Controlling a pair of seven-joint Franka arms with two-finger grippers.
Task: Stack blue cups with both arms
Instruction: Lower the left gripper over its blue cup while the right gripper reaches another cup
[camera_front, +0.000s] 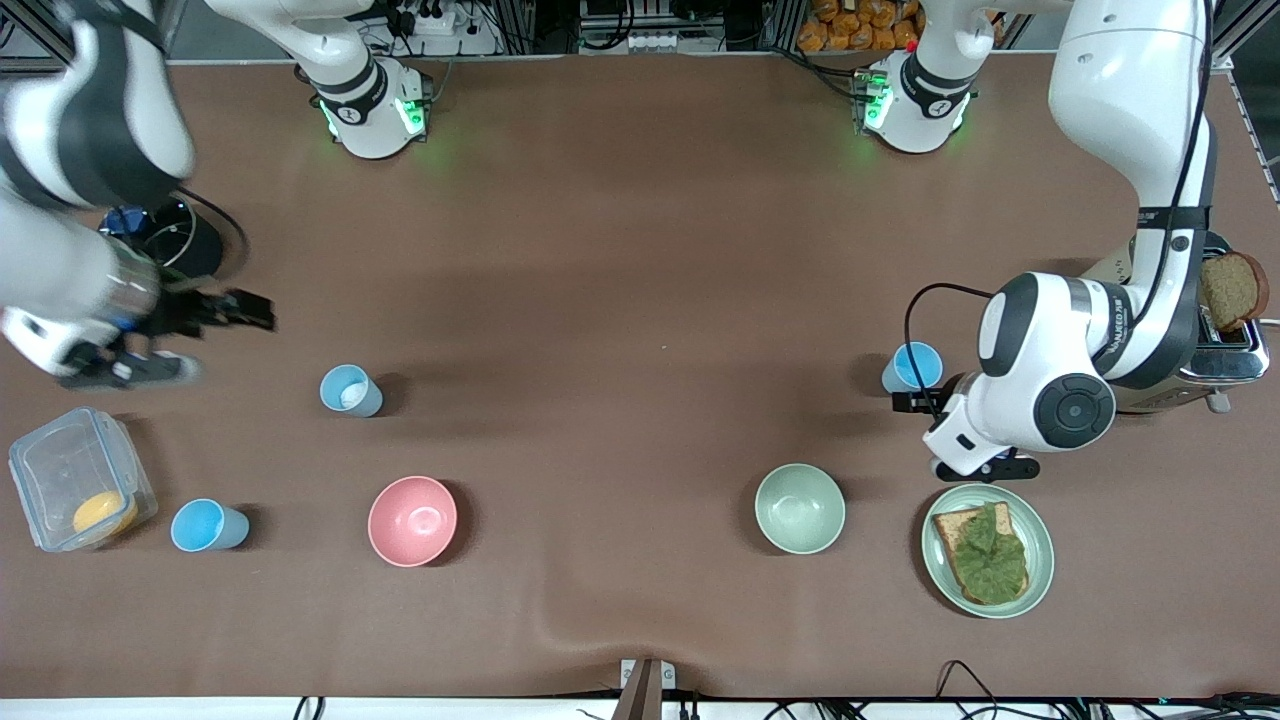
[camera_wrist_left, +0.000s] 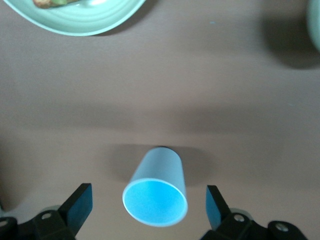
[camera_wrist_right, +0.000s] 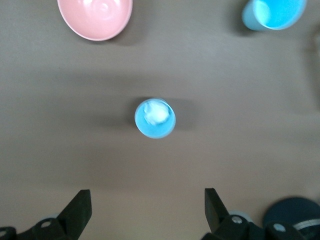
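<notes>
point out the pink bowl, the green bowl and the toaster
pink bowl (camera_front: 412, 520), front view, on its inside bottom
green bowl (camera_front: 799, 508), front view, on its inside bottom
toaster (camera_front: 1232, 345), front view, on its metal top

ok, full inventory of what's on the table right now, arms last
blue cups: 3, light blue; one mid-table toward the right arm's end, one beside the container, one by the left pincer.
pink bowl: 1, nearer the front camera than the first cup.
pale green bowl: 1, beside the plate.
plate: 1, green, holding toast with greens.
clear container: 1, something orange inside, right arm's end.
toaster: 1, silver, bread in it, left arm's end.
left pincer: open, fingers either side of its cup.
right pincer: open, above the table near the first cup.
</notes>
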